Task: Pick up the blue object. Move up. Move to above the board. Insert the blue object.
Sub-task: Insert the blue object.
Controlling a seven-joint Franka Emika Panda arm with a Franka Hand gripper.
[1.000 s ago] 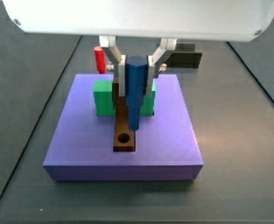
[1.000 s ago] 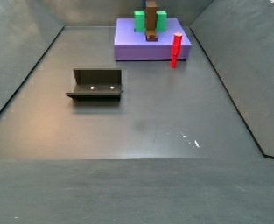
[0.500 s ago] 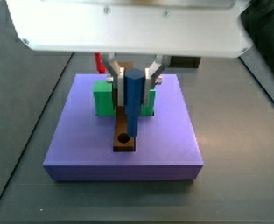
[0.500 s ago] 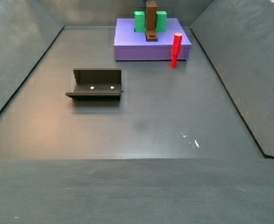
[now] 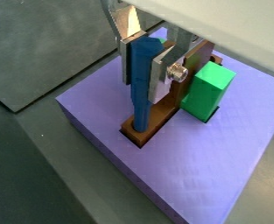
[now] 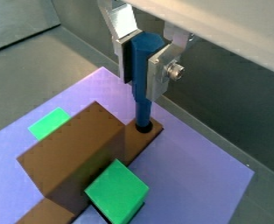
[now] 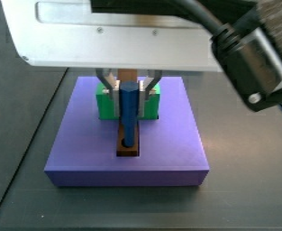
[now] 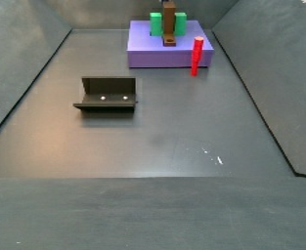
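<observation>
My gripper [image 5: 145, 70] is shut on the blue object [image 5: 143, 87], a slender upright blue peg gripped between the silver fingers [image 5: 165, 74]. It hangs over the end of the board [image 5: 165, 115], a narrow brown plank running through a green block [image 5: 205, 92]. In a wrist view the gripper [image 6: 143, 63] holds the peg [image 6: 142, 98] with its lower tip in the round hole of the board [image 6: 74, 149]. In a side view the gripper [image 7: 130, 88], peg [image 7: 130, 115] and board [image 7: 129, 150] line up over the slab.
The board and green block [image 7: 107, 101] rest on a large purple-blue slab [image 7: 168, 153], which also shows in a side view [image 8: 149, 54]. A red peg [image 8: 196, 56] stands at the slab's edge. The fixture [image 8: 107, 95] stands on the grey floor.
My gripper has come down with the blue peg. The peg's lower end has moved from above the board into its round hole.
</observation>
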